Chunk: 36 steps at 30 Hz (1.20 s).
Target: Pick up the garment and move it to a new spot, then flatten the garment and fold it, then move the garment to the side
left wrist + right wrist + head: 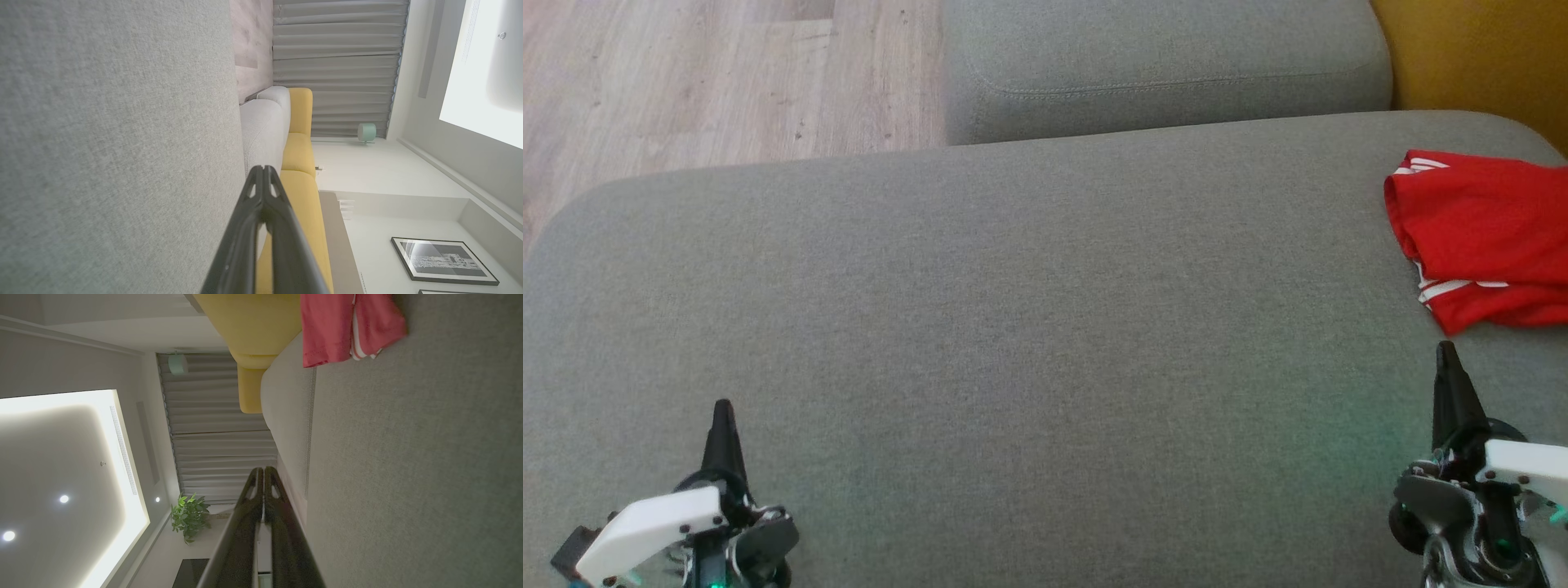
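One red garment (1482, 237) lies on the grey seat cushion (1013, 286), toward its far right corner, and the right edge of the head view cuts it off. It is folded into a compact, roughly rectangular bundle, with several layers showing along its left edge. Thin white stripes show in two places: a short group at the far left corner, and a band on the near left side where a lower layer peeks out from under the top one. The top surface is fairly smooth, with soft creases near the folds. In the dim right wrist view the cloth looks pinker, with a stitched hem and the white stripes between two folds.

Both grippers are over the near part of the cushion, well apart from each other. The left gripper (723, 407) is at the near left, its two dark fingers pressed together to a single point and grasping nothing. The right gripper (1446, 349) is at the near right, likewise clenched on nothing, its tip near the garment's near edge but apart from it.

Beyond the seat cushion sits a second grey cushion (1160, 65), with pale wooden floor (686, 82) at the far left and a yellow upholstered piece (1478, 49) at the far right.
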Available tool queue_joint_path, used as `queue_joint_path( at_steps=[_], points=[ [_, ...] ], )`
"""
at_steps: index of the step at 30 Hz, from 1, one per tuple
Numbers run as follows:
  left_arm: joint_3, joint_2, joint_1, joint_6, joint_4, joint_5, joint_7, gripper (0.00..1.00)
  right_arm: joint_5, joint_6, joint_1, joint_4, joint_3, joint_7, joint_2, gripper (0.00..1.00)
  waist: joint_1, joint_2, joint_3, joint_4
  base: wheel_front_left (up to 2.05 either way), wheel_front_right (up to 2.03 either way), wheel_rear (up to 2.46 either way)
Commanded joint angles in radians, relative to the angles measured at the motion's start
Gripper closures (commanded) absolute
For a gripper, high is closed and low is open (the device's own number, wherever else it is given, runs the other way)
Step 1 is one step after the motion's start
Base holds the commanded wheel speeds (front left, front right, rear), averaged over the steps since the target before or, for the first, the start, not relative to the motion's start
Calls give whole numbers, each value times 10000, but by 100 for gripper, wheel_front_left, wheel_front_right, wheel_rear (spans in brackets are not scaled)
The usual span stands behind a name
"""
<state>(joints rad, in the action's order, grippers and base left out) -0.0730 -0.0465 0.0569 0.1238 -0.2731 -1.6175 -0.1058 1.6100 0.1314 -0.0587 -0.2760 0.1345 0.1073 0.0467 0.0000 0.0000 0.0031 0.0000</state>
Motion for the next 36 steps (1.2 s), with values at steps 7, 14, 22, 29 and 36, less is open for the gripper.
queue_joint_path(
  at_steps=[7,14,22,29,36],
  points=[
    [-416,-40,512,69,281,96,-81,100,-24,-7,-493,312,-196,68,36,100,0,0,0,0,0,0,0],
    [-416,-40,512,69,281,96,-81,100,-24,-7,-493,312,-196,68,36,100,0,0,0,0,0,0,0],
    [-417,-39,512,69,281,97,-81,100,-24,-7,-493,312,-196,68,36,100,0,0,0,0,0,0,0],
    [-417,-39,512,69,281,97,-82,100,-24,-7,-493,312,-196,68,36,100,0,0,0,0,0,0,0],
    [-418,-39,512,69,281,97,-82,100,-24,-7,-493,312,-196,68,36,100,0,0,0,0,0,0,0]
  ],
)
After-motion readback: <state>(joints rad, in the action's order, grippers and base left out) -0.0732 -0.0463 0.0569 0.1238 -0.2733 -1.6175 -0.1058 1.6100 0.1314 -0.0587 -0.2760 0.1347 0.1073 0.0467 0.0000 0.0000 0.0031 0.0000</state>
